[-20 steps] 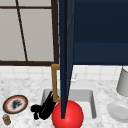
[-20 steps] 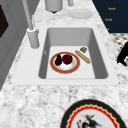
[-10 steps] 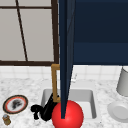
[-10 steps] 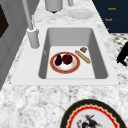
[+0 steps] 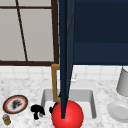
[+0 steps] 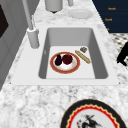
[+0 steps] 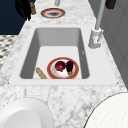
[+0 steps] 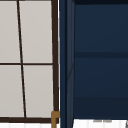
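Sink scene, hands off the counter's front edge

Sink (image 6: 100, 60) is the landmark: white basin in marble counter. Blue cabinet door (image 5: 65, 50) hangs open above it. Red ball (image 5: 67, 115) sits at sink's front edge in front view. Red-rimmed plate (image 6: 65, 63) lies on sink floor w/ two dark fruits; bread stick (image 6: 82, 56) just beside plate. Patterned plate (image 5: 15, 104) on counter left of sink, small jar (image 5: 6, 119) near it. Left hand (image 5: 37, 110) hovers betw. patterned plate & sink, fingers curled downward, holding nothing. Right hand (image 5: 51, 109) mostly hidden behind ball; can't tell its fingers
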Robot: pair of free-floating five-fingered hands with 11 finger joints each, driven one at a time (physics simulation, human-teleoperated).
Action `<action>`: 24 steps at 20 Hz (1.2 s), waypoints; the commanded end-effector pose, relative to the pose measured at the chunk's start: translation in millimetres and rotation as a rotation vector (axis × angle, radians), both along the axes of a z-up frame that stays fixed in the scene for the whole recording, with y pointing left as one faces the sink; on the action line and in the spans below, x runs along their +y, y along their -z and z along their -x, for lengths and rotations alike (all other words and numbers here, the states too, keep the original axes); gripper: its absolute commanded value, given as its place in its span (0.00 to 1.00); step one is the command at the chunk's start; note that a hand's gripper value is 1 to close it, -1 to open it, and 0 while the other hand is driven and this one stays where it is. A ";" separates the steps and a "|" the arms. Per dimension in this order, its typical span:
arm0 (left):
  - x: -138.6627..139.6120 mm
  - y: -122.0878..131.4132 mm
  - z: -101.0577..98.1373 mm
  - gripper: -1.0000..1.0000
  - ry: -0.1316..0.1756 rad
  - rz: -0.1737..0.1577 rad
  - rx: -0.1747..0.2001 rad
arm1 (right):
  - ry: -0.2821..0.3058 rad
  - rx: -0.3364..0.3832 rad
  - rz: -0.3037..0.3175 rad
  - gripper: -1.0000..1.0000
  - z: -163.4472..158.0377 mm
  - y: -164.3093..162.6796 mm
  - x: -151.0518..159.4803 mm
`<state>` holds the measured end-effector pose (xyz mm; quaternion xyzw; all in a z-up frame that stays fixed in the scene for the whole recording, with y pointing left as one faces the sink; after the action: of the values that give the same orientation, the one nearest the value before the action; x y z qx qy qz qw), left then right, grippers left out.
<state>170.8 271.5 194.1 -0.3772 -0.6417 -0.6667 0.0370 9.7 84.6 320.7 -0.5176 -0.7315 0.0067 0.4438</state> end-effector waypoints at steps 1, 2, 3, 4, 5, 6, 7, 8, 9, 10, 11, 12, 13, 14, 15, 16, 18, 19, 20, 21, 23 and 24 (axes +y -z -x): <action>0.0 0.0 0.0 0.50 0.000 0.000 0.000 | 0.000 0.077 0.115 0.00 -6.3 -0.1 -19.3; 0.0 0.0 0.0 0.50 0.000 0.000 0.000 | -0.007 0.085 0.127 0.00 -8.3 1.1 -25.0; 0.0 0.0 0.0 0.50 0.000 0.000 0.000 | -0.014 0.093 0.138 0.00 -10.3 1.9 -30.8; 0.0 0.0 0.0 0.50 0.000 0.000 0.000 | -0.021 0.100 0.152 0.00 -12.3 2.5 -36.3; 0.0 0.0 0.0 0.50 0.000 0.000 0.000 | -0.028 0.106 0.167 0.00 -14.3 3.0 -41.5; 0.0 0.0 0.0 0.50 0.000 0.000 0.000 | -0.034 0.112 0.182 0.00 -16.2 3.2 -46.5; 0.0 0.0 0.0 0.50 0.000 0.000 0.000 | -0.040 0.119 0.198 0.00 -18.1 3.4 -51.4; 0.0 0.0 0.0 0.50 0.000 0.000 0.000 | -0.046 0.126 0.215 0.00 -19.7 3.5 -56.0; 0.0 0.0 0.0 0.50 0.000 0.000 0.000 | -0.052 0.135 0.232 0.00 -21.5 3.6 -60.8; 0.0 0.0 0.0 0.50 0.000 0.000 0.000 | -0.058 0.147 0.250 0.00 -22.6 3.6 -64.6; 0.0 0.0 0.0 0.50 0.000 0.000 0.000 | -0.065 0.168 0.267 0.00 -22.1 3.6 -65.9; 0.0 0.0 0.0 0.50 0.000 0.000 0.000 | -0.073 0.188 0.279 0.00 -22.0 3.6 -67.4; 0.0 0.0 0.0 0.50 0.000 0.000 0.000 | -0.082 0.204 0.289 0.00 -22.2 4.3 -69.8; 0.0 0.0 0.0 0.50 0.000 0.000 0.000 | -0.094 0.225 0.295 0.00 -21.8 5.3 -70.8; 0.0 0.0 0.0 0.50 0.000 0.000 0.000 | -0.108 0.242 0.300 0.00 -21.4 6.1 -72.3; 0.0 0.0 0.0 0.50 0.000 0.000 0.000 | -0.114 0.260 0.299 0.00 -21.1 6.9 -72.9; 0.0 0.0 0.0 0.50 0.000 0.000 0.000 | -0.132 0.291 0.308 0.00 -20.9 8.3 -77.2; 0.0 0.0 0.0 0.50 0.000 0.000 0.000 | -0.144 0.307 0.315 0.00 -20.8 8.4 -78.6; 0.0 0.0 0.0 0.50 0.000 0.000 0.000 | -0.156 0.325 0.320 0.00 -20.8 9.0 -79.7; 0.0 0.0 0.0 0.50 0.000 0.000 0.000 | -0.168 0.343 0.325 0.00 -20.8 9.6 -80.9; 0.0 0.0 0.0 0.50 0.000 0.000 0.000 | -0.193 0.381 0.336 0.00 -20.7 10.7 -83.5; 0.0 0.0 0.0 0.50 0.000 0.000 0.000 | -0.206 0.401 0.345 0.00 -20.7 11.2 -86.4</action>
<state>170.8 271.5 194.1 -0.3772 -0.6417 -0.6667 0.0370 30.4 3.1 311.5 -0.4831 -0.7049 0.2230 0.4691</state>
